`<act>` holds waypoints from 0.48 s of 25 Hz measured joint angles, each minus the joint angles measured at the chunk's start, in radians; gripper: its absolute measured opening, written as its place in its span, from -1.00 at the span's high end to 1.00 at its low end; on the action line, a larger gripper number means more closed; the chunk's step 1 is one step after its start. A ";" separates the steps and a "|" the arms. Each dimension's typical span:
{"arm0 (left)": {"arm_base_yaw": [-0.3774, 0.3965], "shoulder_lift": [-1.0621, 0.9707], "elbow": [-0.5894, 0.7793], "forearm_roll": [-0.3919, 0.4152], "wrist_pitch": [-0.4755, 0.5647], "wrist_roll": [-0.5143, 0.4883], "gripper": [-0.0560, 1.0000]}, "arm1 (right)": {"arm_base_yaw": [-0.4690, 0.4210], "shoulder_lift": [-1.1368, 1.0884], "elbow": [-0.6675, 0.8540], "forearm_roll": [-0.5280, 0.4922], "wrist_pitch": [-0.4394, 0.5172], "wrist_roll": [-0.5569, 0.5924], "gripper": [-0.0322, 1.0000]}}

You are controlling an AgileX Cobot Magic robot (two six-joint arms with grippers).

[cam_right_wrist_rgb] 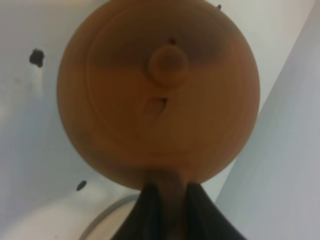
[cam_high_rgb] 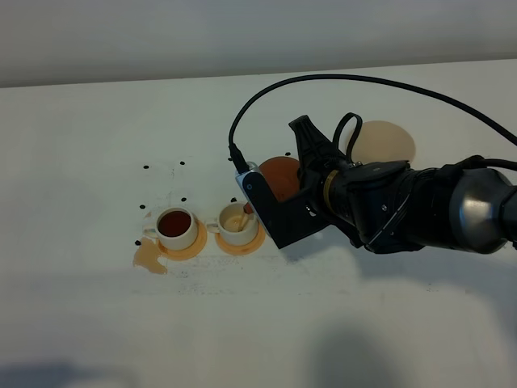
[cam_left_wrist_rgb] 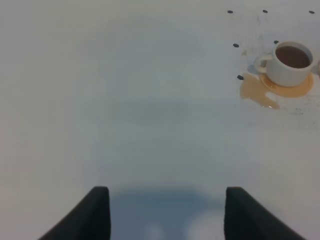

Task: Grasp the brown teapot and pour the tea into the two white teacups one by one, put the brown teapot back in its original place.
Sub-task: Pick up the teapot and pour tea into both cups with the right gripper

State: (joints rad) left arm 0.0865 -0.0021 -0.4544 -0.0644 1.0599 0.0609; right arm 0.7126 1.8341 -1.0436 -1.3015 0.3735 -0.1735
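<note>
The brown teapot (cam_high_rgb: 277,175) hangs tilted above the table, its spout over the right one of the two white teacups (cam_high_rgb: 236,224). A thin brown stream runs from the spout into that cup. My right gripper (cam_high_rgb: 301,172) is shut on the pot's handle. The right wrist view is filled by the teapot (cam_right_wrist_rgb: 159,95), with the right gripper (cam_right_wrist_rgb: 170,206) clamped on the handle. The left teacup (cam_high_rgb: 176,227) is full of dark tea and also shows in the left wrist view as a filled teacup (cam_left_wrist_rgb: 291,62). The cream saucer (cam_high_rgb: 388,141) lies bare behind the arm. My left gripper (cam_left_wrist_rgb: 167,215) stands open over bare table.
Each cup stands on an orange coaster (cam_high_rgb: 241,242). A tea puddle (cam_high_rgb: 150,259) lies beside the left cup's coaster, seen also as a puddle (cam_left_wrist_rgb: 255,93) in the left wrist view. Small black dots (cam_high_rgb: 145,167) mark the table around the cups. A black cable (cam_high_rgb: 339,79) arcs over the right arm.
</note>
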 joint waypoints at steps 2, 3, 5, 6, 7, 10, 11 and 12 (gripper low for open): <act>0.000 0.000 0.000 0.000 0.000 0.000 -0.05 | 0.000 0.000 0.000 -0.007 0.004 0.000 0.72; 0.000 0.000 0.000 0.000 0.000 0.000 -0.05 | 0.000 0.000 0.000 -0.014 0.005 0.000 0.72; 0.000 0.000 0.000 0.000 0.000 0.000 -0.05 | 0.000 0.000 0.000 -0.026 0.009 -0.001 0.72; 0.000 0.000 0.000 0.000 0.000 0.000 -0.05 | 0.000 0.000 0.000 -0.032 0.012 -0.002 0.72; 0.000 0.000 0.000 0.000 0.000 0.000 -0.05 | 0.000 0.000 0.000 -0.038 0.014 -0.002 0.72; 0.000 0.000 0.000 0.000 0.000 0.000 -0.05 | 0.000 0.000 0.000 -0.051 0.021 -0.002 0.72; 0.000 0.000 0.000 0.000 0.000 0.000 -0.05 | 0.000 0.000 -0.001 -0.053 0.023 -0.002 0.72; 0.000 0.000 0.000 0.000 0.000 0.000 -0.05 | 0.000 0.000 -0.003 -0.058 0.023 -0.002 0.72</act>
State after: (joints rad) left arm 0.0865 -0.0021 -0.4544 -0.0644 1.0599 0.0609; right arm 0.7126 1.8341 -1.0467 -1.3600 0.3960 -0.1758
